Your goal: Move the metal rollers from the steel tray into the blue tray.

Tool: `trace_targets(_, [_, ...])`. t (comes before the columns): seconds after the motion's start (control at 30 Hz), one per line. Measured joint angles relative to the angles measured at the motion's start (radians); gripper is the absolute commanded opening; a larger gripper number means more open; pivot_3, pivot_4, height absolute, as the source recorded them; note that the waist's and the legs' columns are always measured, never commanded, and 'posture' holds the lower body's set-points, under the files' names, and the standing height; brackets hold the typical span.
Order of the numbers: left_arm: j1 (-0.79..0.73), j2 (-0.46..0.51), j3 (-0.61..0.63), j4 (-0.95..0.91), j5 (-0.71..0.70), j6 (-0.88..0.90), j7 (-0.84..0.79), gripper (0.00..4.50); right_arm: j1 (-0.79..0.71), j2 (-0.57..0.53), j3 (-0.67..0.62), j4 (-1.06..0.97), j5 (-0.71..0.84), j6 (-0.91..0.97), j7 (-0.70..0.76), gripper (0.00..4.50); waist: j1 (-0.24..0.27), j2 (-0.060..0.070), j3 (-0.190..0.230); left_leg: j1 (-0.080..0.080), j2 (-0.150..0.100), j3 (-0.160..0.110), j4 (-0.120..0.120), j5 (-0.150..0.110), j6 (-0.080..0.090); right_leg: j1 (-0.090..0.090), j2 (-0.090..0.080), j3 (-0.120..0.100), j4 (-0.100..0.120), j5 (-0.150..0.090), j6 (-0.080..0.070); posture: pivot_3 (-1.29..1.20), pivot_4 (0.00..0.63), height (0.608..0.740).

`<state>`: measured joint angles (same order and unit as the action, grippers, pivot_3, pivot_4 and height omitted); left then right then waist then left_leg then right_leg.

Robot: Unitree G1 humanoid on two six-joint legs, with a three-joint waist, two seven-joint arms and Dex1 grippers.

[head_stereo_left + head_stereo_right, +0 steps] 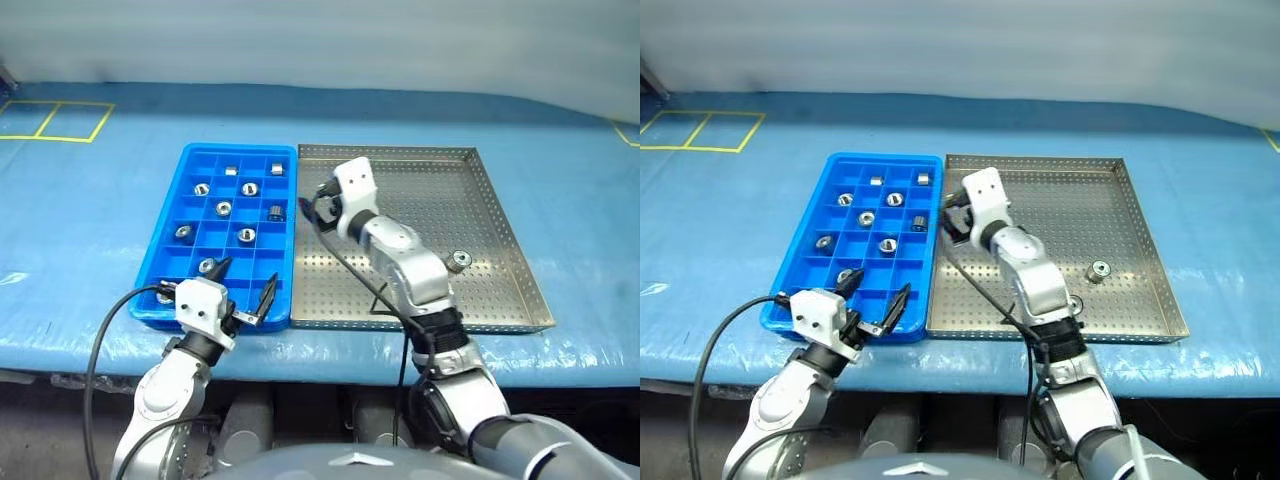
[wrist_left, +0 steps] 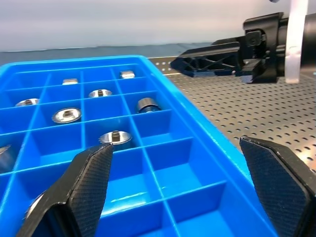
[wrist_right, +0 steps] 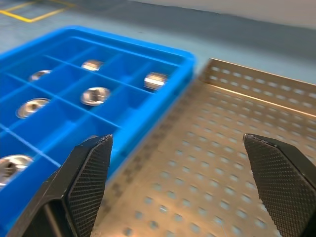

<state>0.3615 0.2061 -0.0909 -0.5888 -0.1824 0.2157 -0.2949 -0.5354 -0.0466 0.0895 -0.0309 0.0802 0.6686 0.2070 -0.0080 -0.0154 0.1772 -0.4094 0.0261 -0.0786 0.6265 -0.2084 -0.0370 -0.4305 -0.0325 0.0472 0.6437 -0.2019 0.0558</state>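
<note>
A bench (image 1: 90, 220) covered in a light-blue sheet carries two trays side by side, their long edges touching. The steel tray (image 1: 480, 190), the larger one, lies toward the bench's right side; its perforated floor holds two metal rollers in its right half. The blue tray (image 1: 190, 160), narrower and divided into small square compartments, lies against the steel tray's left rim. Several metal rollers (image 1: 224, 209) sit in its compartments, one to a compartment, spread from the far row to the near one.

My right pincer (image 1: 312, 208) is over the steel tray's left edge, close to the blue tray's far right corner, pointing toward the blue tray. Its two black fingers (image 3: 89, 177) stand wide apart with nothing between them.

My left pincer (image 1: 245, 288) is over the near edge of the blue tray, at its near right corner. Its fingers (image 2: 91, 182) are also spread wide and hold nothing, both over the blue tray.
</note>
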Motion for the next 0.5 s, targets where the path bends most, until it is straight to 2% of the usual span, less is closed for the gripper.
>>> trace_targets(0.17, [-0.034, 0.004, -0.013, 0.009, -0.024, 0.013, -0.032, 4.5, 0.06, -0.055, -0.101, -0.114, -0.001, 0.086, -0.068, 4.47, -0.03, 0.0, 0.0, 0.001, 0.0, 0.0, 0.0, 0.0, 0.0, 0.0, 0.0, 0.001, 0.001, 0.0, 0.0, -0.01, 0.15, 0.74])
trace_targets(0.5, [-0.055, 0.021, -0.024, 0.017, -0.035, 0.024, -0.058, 4.5, 0.21, -0.117, -0.179, -0.213, -0.023, 0.174, -0.144, 4.47, -0.059, 0.001, -0.001, 0.001, 0.0, 0.001, 0.001, 0.0, 0.0, 0.001, 0.001, 0.003, 0.001, 0.0, 0.001, -0.04, 0.15, 0.74])
